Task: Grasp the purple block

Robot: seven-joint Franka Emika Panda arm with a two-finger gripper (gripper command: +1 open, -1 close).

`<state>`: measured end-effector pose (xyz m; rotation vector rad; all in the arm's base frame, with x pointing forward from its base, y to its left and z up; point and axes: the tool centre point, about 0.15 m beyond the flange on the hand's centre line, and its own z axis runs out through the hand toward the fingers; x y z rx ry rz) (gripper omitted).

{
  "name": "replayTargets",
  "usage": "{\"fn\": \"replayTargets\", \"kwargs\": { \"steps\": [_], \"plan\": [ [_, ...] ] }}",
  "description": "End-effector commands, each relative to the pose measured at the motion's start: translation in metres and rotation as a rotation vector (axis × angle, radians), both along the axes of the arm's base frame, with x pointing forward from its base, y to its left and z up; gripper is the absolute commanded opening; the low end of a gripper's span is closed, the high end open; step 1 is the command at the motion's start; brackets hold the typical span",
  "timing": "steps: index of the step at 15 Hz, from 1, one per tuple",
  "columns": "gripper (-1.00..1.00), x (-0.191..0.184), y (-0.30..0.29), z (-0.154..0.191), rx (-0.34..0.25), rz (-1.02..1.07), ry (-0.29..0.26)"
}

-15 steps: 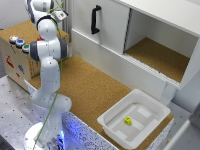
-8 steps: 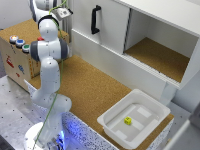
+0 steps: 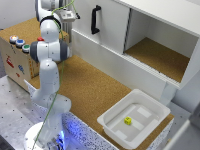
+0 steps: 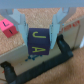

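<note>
1. In the wrist view, the dark purple cube-shaped block with yellow letters sat directly between the two grey fingers of the hand, well above the cork-topped counter.
2. The hand stood closed on the block, its fingers one on each flank.
3. The block looked rigid, small and light, probably wood or plastic, so it should neither deform nor need much squeeze.
4. Its flat, parallel side faces offered the best hold, gripped around mid-height.
5. A pink lettered block lay nearby, apart from the purple one.
6. In the exterior view the block itself was not visible behind the white arm.
</note>
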<state>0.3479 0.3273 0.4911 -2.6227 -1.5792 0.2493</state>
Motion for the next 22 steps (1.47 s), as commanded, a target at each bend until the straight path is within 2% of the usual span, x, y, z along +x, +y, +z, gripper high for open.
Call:
{"fn": "replayTargets", "kwargs": {
  "steps": [1, 3, 6, 8, 12, 13, 15, 18, 22],
  "plan": [
    [-1.0, -0.062, -0.089, -0.038, 0.148, -0.268, -0.076],
    [-1.0, -0.072, -0.112, -0.039, 0.118, -0.334, -0.068],
    [-1.0, -0.071, -0.152, -0.043, 0.115, -0.43, -0.104],
    [-1.0, -0.064, -0.182, -0.046, 0.174, -0.504, -0.127],
    [-1.0, -0.064, -0.182, -0.046, 0.174, -0.504, -0.127],
    [-1.0, -0.052, -0.158, -0.033, 0.045, -0.471, -0.068],
    [-1.0, -0.047, -0.194, -0.04, 0.04, -0.532, -0.08],
    [-1.0, -0.047, -0.258, -0.058, 0.002, -0.629, -0.081],
    [-1.0, -0.066, -0.363, -0.076, -0.04, -0.849, -0.116]
  ]
}}
